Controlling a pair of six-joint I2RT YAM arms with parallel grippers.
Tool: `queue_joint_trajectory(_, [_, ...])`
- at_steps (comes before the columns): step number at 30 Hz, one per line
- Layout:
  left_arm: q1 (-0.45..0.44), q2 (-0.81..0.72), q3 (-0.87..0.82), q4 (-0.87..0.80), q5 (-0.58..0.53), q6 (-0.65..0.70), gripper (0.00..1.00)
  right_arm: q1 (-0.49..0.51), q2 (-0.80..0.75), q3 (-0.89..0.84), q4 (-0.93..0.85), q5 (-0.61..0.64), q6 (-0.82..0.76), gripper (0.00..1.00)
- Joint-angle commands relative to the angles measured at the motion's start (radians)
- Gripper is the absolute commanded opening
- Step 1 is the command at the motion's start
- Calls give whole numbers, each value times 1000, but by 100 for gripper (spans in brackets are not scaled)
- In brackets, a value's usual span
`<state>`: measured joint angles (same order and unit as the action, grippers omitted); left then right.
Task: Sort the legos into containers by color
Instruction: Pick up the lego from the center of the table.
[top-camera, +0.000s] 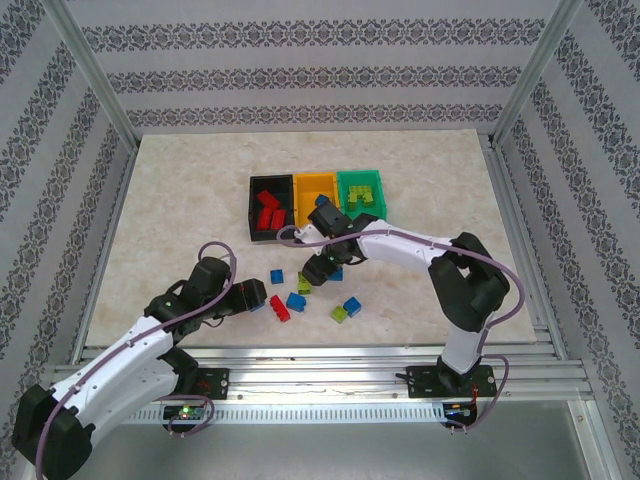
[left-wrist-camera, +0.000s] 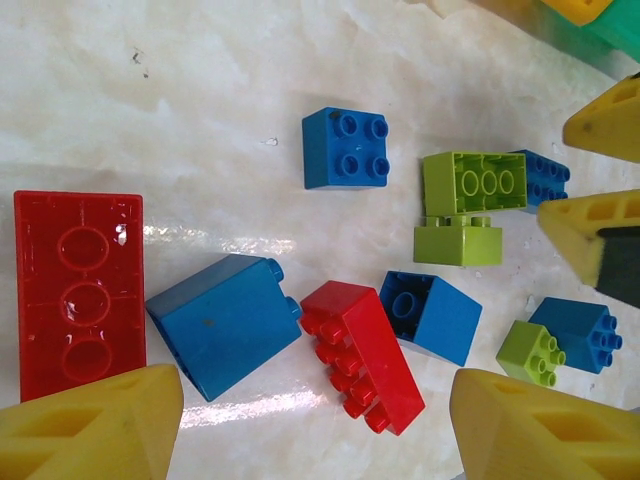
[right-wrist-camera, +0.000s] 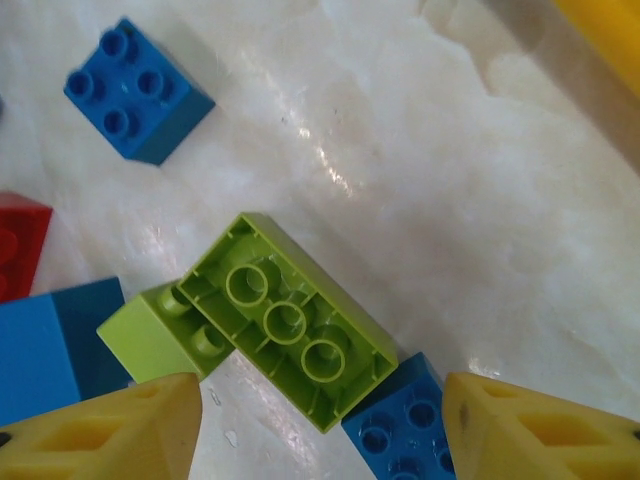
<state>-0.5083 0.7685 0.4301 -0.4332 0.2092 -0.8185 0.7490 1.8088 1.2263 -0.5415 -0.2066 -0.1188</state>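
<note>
Upturned lime lego (right-wrist-camera: 285, 325) between wide right jaws, blue lego (right-wrist-camera: 400, 425) just beside; left jaws wide.

Long lime brick (right-wrist-camera: 290, 325), underside up, overlapping a small lime brick (right-wrist-camera: 150, 335), between the parted yellow fingertips (right-wrist-camera: 110, 430) of the right gripper (right-wrist-camera: 320, 435). Blue brick (right-wrist-camera: 135, 90), studs up, upper left; second blue brick (right-wrist-camera: 400, 425) touching the long one's near end. Red brick (right-wrist-camera: 20, 245) at left edge.

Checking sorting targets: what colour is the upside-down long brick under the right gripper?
Lime green plastic brick; clearest in right wrist view.
</note>
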Motion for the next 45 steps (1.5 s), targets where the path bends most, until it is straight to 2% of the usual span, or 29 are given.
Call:
queue_joint_trajectory(1, [9,-15,-19,-1,-9,-15,71,9,22,56,-70,9,-121,68])
queue_joint_trajectory(12, [10,-13,-12,-26,6,-26,72,17,157,242,-302,47,-270,68])
queue_joint_trajectory(19, [9,-42,-23,-51,-10,-36,72,20,173,240,-309,78,-281,69])
queue_joint_trajectory(23, [10,-22,-17,-38,-2,-33,72,22,227,286,-327,68,-287,70])
queue_joint_trajectory(24, [10,-17,-14,-35,-1,-33,72,25,239,303,-337,65,-290,75])
queue_joint_trajectory(25, [10,-13,-16,-31,0,-32,72,26,247,315,-340,62,-294,76])
queue_joint_trajectory(31, [10,-5,-5,-27,4,-33,72,32,309,391,-359,36,-311,76])
queue_joint_trajectory(40, [9,-12,2,-38,-10,-31,72,33,331,380,-350,15,-290,69])
queue_joint_trajectory(43, [10,4,17,-32,-3,-28,72,31,347,390,-359,14,-275,60])
queue_joint_trajectory(45, [10,19,28,-30,-3,-19,72,27,350,398,-364,2,-266,50])
